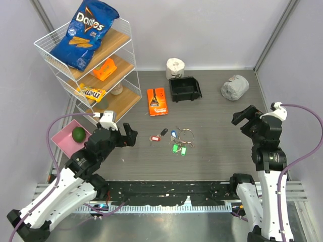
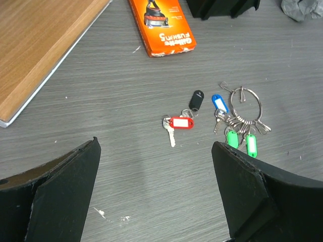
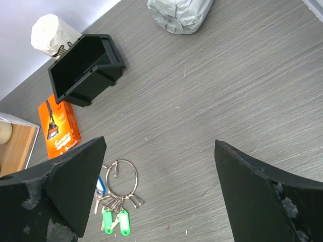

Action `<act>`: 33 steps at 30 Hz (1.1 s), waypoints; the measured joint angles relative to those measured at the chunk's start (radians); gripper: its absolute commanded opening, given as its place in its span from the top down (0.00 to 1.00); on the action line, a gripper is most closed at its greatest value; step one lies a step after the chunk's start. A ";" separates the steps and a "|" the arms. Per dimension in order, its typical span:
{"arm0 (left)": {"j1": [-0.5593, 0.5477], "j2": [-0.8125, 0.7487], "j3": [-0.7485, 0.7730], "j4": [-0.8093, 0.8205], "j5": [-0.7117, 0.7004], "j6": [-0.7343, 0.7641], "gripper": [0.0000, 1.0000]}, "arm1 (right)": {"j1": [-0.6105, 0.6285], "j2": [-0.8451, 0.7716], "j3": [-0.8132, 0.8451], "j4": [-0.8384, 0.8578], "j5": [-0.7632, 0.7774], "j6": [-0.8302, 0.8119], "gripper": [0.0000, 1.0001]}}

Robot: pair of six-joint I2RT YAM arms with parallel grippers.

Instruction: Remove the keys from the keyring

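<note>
You have both grippers above the table, holding nothing. The left gripper (image 1: 129, 135) hovers near-left of the keys (image 1: 174, 140), jaws spread wide. Its own camera frames the keys between its two fingers (image 2: 60, 194). The right gripper (image 1: 245, 119) hangs well to the right of them, jaws equally spread.

The keyring (image 1: 187, 133) lies flat mid-table, nearer than the orange packet (image 1: 157, 101) and the black bin (image 1: 184, 88).

Only the left wrist view resolves the detail. A blue tag (image 2: 217, 102) and two green tags (image 2: 251, 144) sit at the keyring with bare keys bunched at its near edge. The red-tagged key (image 2: 179, 123) and black fob (image 2: 196, 100) lie just left of it, apart from the keyring. Those two touch each other.

The right wrist view shows the keyring and green tags, but one of its fingers (image 3: 65, 194) covers the red-tagged key and fob. It does give you the bin's open mouth, the paper roll (image 3: 50, 35) just beyond it and the grey bundle (image 3: 179, 12) far right.

Only the top view shows the whole rack (image 1: 117, 40) far left with the chips bag (image 1: 86, 33) on top. It also shows the pink tray (image 1: 60, 142) holding a green fruit (image 1: 78, 133) beside the left arm.
</note>
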 measured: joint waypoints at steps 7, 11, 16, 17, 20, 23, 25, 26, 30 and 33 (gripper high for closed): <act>0.000 0.066 -0.045 0.092 0.196 0.050 0.02 | 0.000 -0.032 -0.047 -0.002 0.010 0.000 0.05; -0.015 0.188 -0.048 0.150 0.313 0.074 0.02 | 0.000 -0.038 -0.066 0.004 -0.023 -0.031 0.00; -0.041 0.293 -0.048 0.191 0.386 0.119 0.03 | 0.008 -0.010 -0.067 0.008 -0.077 -0.114 0.12; -0.042 0.309 -0.048 0.209 0.397 0.129 0.03 | 0.019 0.003 -0.067 0.010 -0.082 -0.126 0.14; -0.042 0.353 -0.048 0.270 0.407 0.156 0.04 | 0.101 0.058 -0.067 0.016 -0.081 -0.147 0.15; -0.042 0.416 -0.048 0.365 0.417 0.170 0.05 | 0.267 0.136 -0.067 0.025 -0.034 -0.154 0.18; -0.042 0.471 -0.048 0.426 0.428 0.173 0.06 | 0.381 0.204 -0.066 0.039 0.001 -0.152 0.21; -0.042 0.499 -0.048 0.450 0.434 0.174 0.06 | 0.430 0.241 -0.066 0.048 0.018 -0.148 0.25; -0.042 0.554 -0.060 0.520 0.450 0.174 0.06 | 0.563 0.393 -0.064 0.083 0.078 -0.120 0.35; -0.042 0.543 -0.089 0.578 0.446 0.173 0.06 | 0.629 0.515 -0.034 0.104 0.117 -0.090 0.39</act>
